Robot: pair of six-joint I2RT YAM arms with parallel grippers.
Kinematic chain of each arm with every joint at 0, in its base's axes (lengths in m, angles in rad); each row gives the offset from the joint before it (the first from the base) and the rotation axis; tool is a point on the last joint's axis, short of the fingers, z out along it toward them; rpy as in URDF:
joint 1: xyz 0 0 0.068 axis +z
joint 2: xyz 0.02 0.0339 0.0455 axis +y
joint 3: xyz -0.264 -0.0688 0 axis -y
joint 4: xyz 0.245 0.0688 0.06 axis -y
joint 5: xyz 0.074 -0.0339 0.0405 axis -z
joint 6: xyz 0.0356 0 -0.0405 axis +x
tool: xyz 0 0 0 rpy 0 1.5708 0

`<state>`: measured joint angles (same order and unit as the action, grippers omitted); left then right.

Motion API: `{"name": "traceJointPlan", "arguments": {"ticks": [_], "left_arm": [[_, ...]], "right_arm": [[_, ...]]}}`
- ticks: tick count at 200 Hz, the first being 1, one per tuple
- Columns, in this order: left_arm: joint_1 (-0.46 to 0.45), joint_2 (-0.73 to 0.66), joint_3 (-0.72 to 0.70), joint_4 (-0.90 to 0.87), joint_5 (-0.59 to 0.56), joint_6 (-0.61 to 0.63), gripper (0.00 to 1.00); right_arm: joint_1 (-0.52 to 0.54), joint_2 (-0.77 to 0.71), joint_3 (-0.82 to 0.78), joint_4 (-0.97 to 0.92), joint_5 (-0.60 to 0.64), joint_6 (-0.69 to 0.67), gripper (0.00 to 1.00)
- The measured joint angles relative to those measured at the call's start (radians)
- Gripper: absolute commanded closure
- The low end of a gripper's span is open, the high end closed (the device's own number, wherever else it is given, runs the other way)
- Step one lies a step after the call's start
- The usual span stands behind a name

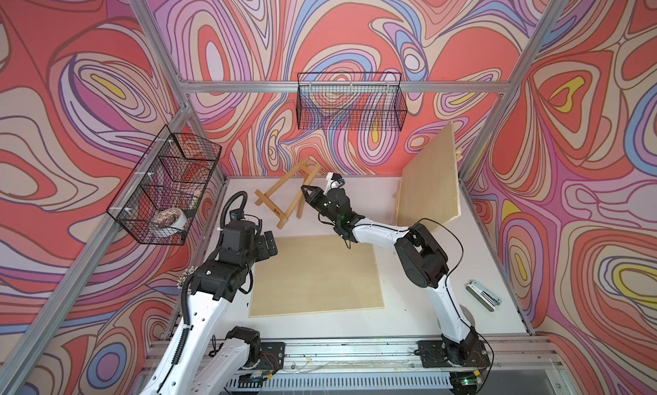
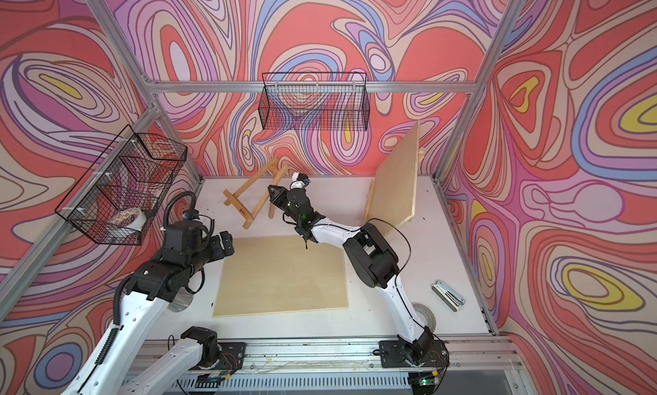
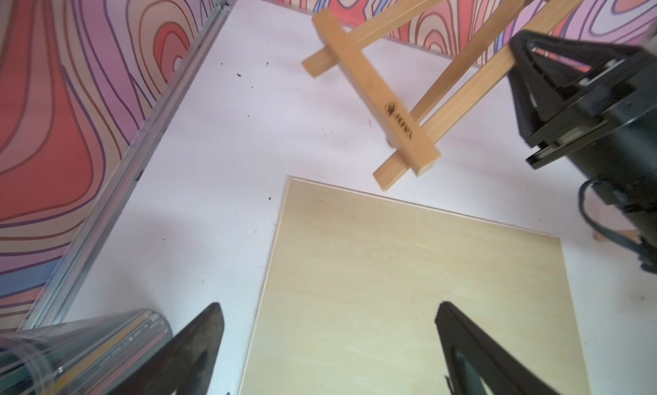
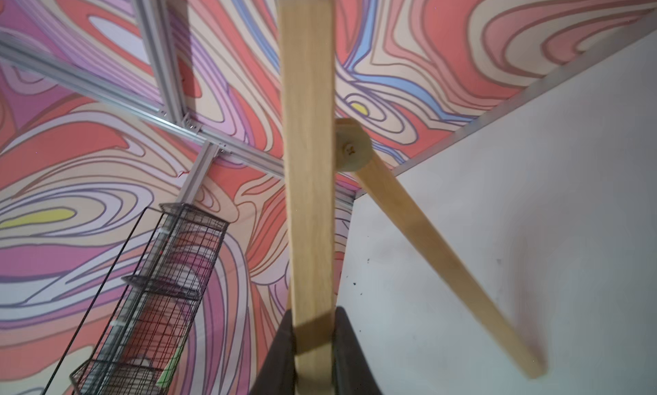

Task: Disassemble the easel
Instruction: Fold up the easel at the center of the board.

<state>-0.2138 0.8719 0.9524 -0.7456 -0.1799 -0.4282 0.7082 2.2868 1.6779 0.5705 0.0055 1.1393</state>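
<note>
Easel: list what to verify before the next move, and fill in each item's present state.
1. Right gripper jaws shut on an easel bar: ok.
2. Left gripper jaws open and empty, by the flat board: ok.
3. Easel's lower end resting on the table: cannot tell.
4. Rear leg detached from the knob: not ok, still joined.
5. Leaning board apart from the easel: ok.
</note>
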Motion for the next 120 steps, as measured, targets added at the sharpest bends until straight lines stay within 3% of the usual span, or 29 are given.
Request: {"name": "traceJointPlan", "arguments": {"ticks": [37, 78, 120], "left_arm": [[0.0, 0.103, 0.021, -0.029, 0.052, 0.006, 0.09], [-0.046, 0.246, 0.15, -0.061, 0.079, -0.003, 0.09], [-0.112, 0.508, 0.325, -0.086, 0.094, -0.061, 0.09]], "right_arm": [[-0.082, 0.0, -0.101, 0.0, -0.039, 0.083, 1.0], [-0.126, 0.002, -0.181, 0.033, -0.068, 0.132, 1.0], [-0.14, 0.028, -0.182, 0.072, -0.08, 0.144, 1.0]]}}
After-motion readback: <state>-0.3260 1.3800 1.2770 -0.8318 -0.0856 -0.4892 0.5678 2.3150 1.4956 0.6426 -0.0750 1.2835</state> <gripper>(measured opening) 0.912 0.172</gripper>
